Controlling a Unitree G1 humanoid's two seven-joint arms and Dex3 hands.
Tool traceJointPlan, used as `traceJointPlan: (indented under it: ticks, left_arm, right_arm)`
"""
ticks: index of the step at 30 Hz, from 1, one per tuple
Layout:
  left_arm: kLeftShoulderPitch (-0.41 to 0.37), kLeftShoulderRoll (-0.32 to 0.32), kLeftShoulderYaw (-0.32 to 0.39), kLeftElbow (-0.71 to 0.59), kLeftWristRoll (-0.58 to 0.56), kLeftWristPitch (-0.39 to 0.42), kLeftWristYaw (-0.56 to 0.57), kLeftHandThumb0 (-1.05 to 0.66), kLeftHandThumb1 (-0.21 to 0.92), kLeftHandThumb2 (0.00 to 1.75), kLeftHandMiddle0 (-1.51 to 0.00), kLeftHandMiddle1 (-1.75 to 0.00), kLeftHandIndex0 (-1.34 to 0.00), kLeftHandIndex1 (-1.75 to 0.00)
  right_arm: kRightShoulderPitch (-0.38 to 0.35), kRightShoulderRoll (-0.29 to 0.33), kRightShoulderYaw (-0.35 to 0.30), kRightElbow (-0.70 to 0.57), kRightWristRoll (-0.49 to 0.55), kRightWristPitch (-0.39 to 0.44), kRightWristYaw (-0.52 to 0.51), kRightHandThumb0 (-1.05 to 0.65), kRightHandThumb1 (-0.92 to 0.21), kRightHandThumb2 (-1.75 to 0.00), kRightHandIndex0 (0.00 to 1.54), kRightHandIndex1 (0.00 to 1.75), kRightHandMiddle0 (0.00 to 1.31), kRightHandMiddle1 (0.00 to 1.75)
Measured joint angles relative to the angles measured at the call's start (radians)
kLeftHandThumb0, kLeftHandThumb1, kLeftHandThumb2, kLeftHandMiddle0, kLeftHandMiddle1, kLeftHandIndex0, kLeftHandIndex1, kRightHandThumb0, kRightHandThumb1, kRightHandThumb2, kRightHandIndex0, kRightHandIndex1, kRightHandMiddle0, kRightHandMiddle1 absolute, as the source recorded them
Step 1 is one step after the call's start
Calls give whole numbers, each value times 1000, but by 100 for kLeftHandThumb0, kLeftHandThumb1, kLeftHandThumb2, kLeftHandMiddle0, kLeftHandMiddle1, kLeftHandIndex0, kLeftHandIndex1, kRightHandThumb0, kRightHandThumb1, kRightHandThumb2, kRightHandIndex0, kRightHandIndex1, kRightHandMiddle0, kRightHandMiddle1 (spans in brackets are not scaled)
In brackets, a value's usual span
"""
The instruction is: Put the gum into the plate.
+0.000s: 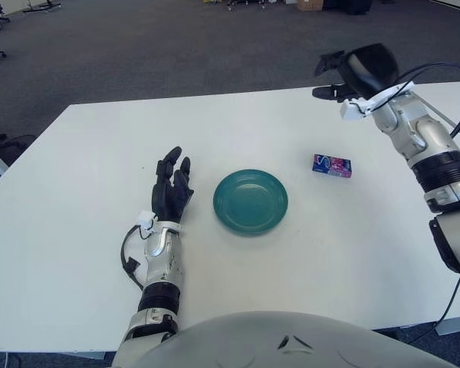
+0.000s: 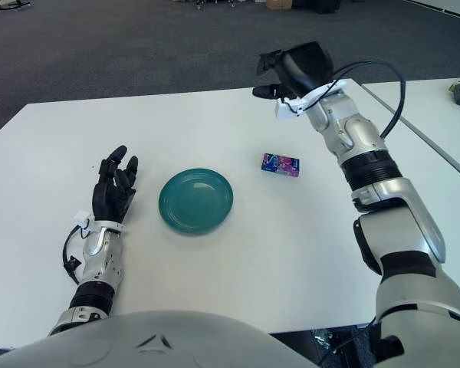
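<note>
A small purple and pink gum pack (image 1: 332, 165) lies flat on the white table (image 1: 84, 161), to the right of the round teal plate (image 1: 250, 201). The plate holds nothing. My right hand (image 1: 345, 73) is raised well above the table, up and behind the gum, with its fingers spread and nothing in them. My left hand (image 1: 171, 184) shows to the left of the plate, fingers stretched out and holding nothing.
A second white table (image 1: 452, 100) adjoins at the far right with a narrow gap between. A black cable (image 1: 445, 69) loops off my right forearm. Dark carpet floor lies beyond the table's far edge.
</note>
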Motion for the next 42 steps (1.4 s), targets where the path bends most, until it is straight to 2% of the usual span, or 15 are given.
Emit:
traceJointPlan:
  ticks: [9, 18, 30, 32, 33, 35, 37, 38, 39, 40, 41, 42]
  left_arm:
    - [6, 0, -5, -7, 2, 0, 8, -79, 92, 80, -37, 0, 0, -84]
    - [9, 0, -5, -9, 1, 0, 10, -78, 92, 79, -35, 0, 0, -83]
    - [10, 0, -5, -11, 2, 0, 10, -78, 92, 78, -37, -1, 0, -83]
    - [10, 0, -5, -11, 0, 1, 9, -79, 92, 77, -37, -1, 0, -82]
    - [10, 0, -5, -11, -1, 3, 9, -79, 92, 77, -37, -1, 0, -82]
    - [10, 0, -5, -11, -3, 5, 8, -80, 92, 76, -37, -1, 0, -82]
    - [10, 0, -4, -11, -5, 7, 7, -80, 92, 76, -37, -1, 0, -82]
    - [10, 0, -4, -11, -5, 8, 6, -80, 92, 76, -37, -1, 0, -82]
    - [10, 0, -4, -11, -6, 9, 5, -80, 92, 76, -37, -1, 0, -82]
    - [9, 0, -4, -10, -6, 10, 4, -80, 92, 76, -37, -1, 0, -82]
    - [9, 0, -4, -10, -6, 10, 3, -81, 92, 76, -37, -1, 0, -82]
    - [9, 0, -4, -10, -7, 10, 2, -81, 92, 76, -37, -1, 0, -82]
  right_arm:
    - [26, 18, 0, -21, -14, 4, 60, -44, -91, -58, 108, 175, 82, 175]
    - [22, 18, 0, 58, -23, -9, 60, -45, -92, -57, 106, 175, 80, 175]
    - [22, 21, 2, 98, -46, -9, 56, -44, -92, -56, 104, 175, 77, 175]
    - [22, 22, 3, 104, -48, -11, 56, -50, -92, -53, 93, 175, 67, 175]
    - [22, 21, 4, 106, -51, -13, 57, -56, -92, -52, 85, 175, 55, 175]
    - [22, 19, 7, 107, -54, -13, 70, -61, -92, -51, 77, 175, 44, 175]
    - [22, 17, 9, 107, -57, -12, 90, -68, -92, -53, 56, 175, 31, 175]
    - [22, 15, 11, 106, -58, -9, 102, -80, -92, -59, 36, 142, 20, 153]
    - [21, 12, 14, 100, -63, 0, 126, -87, -92, -63, 23, 121, 13, 139]
    - [21, 8, 19, 94, -68, 7, 149, -90, -92, -64, 18, 113, 10, 134]
    - [21, 3, 23, 89, -74, 14, 174, -95, -92, -68, 12, 77, 6, 99]
    - [21, -5, 31, 80, -89, 21, 199, -99, -92, -70, 9, 52, 4, 75]
